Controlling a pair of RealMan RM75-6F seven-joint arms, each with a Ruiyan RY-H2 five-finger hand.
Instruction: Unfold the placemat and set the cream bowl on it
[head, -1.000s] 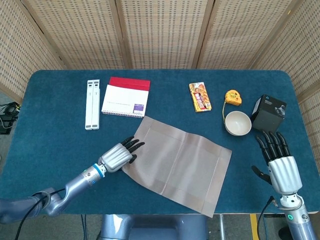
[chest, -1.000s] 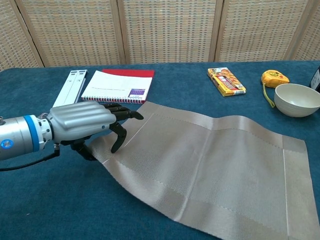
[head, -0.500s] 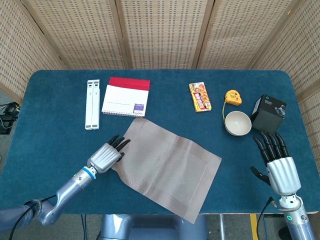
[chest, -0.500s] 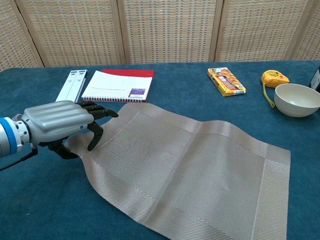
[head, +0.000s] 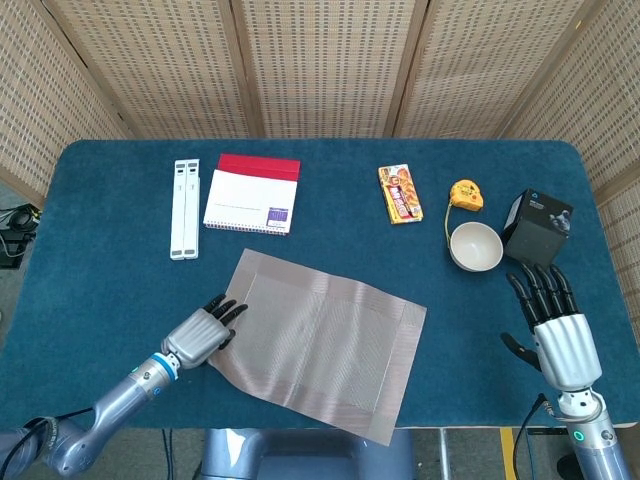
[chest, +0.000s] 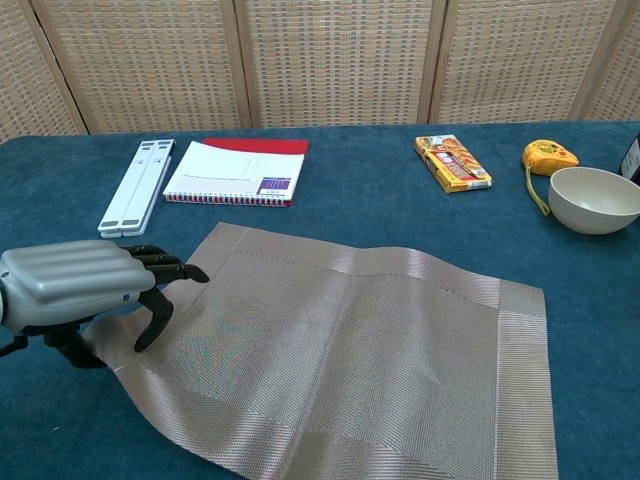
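The left hand (head: 200, 336) holds the left edge of the flat grey woven placemat (head: 318, 340). Its fingers (chest: 160, 268) lie on top of the mat and its thumb curls under the edge, so the edge is pinched. In the chest view the mat lifts a little where the left hand (chest: 75, 285) grips it. The placemat (chest: 350, 350) is opened out and spreads away to the right of this hand on the blue cloth counter (head: 90, 250). It still has a few soft waves in it. Its near right corner reaches the front edge of the counter.

The right hand (head: 552, 325) holds nothing. Its fingers are straight and apart, pointing away from the robot. It is well apart from the mat, over the right side of the counter.

The round cream bowl (head: 475, 245) sits upright on the counter just past the right hand's fingertips, a bit to their left. It is not on the mat. In the chest view the bowl (chest: 595, 198) is far to the right.

A black box (head: 537, 226) stands just right of the bowl, also beyond the right hand. A yellow tape measure (head: 465, 193) lies past the bowl. An orange snack packet (head: 400, 193) lies further left. Far beyond the left hand are a red and white notebook (head: 252, 194) and a white folded stand (head: 185, 208), side by side
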